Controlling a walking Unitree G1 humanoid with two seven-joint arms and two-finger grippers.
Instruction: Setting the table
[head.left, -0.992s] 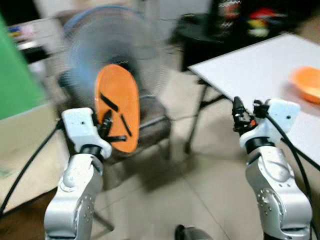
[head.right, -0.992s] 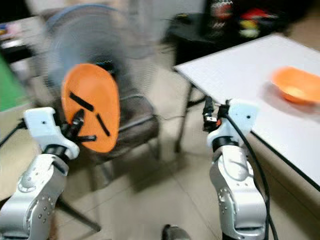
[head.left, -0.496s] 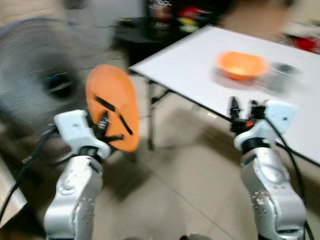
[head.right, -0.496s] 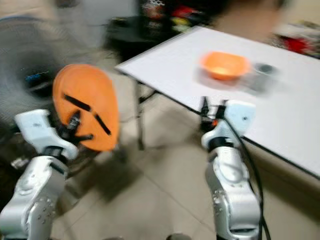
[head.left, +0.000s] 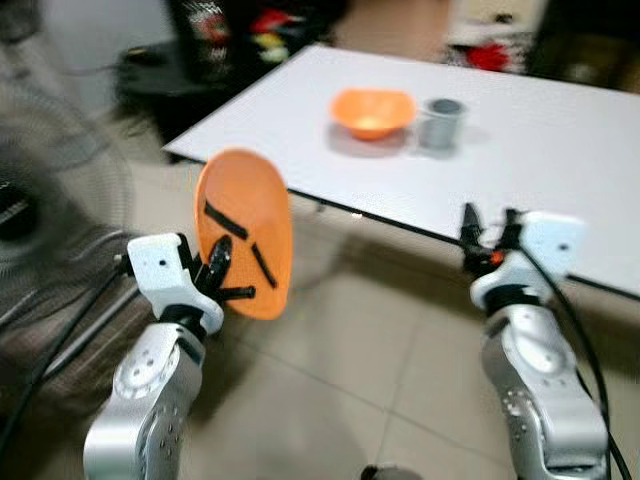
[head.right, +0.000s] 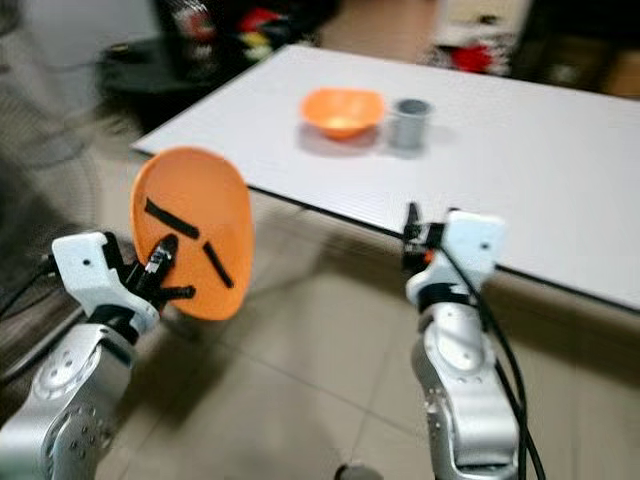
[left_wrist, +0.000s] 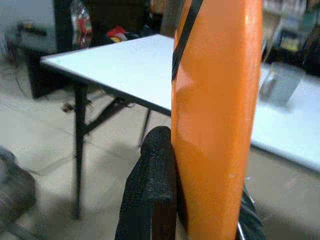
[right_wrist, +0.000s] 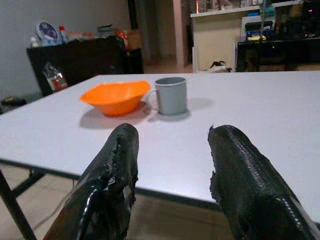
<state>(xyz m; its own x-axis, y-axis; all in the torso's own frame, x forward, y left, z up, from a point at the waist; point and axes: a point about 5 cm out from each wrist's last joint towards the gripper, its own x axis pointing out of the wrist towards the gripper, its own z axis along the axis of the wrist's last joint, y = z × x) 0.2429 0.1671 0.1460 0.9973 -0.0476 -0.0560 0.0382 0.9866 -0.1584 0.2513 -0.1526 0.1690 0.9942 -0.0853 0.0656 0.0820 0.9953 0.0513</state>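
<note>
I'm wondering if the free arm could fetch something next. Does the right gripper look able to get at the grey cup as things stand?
Probably not yet. The open right gripper hangs short of the table edge, and the grey cup stands well in beside the orange bowl, though nothing blocks the way.

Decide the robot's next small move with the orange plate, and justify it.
Probably step closer to the white table: the left gripper holds the orange plate upright, short of the table's edge, over floor. The orange bowl and grey cup are already set.
</note>
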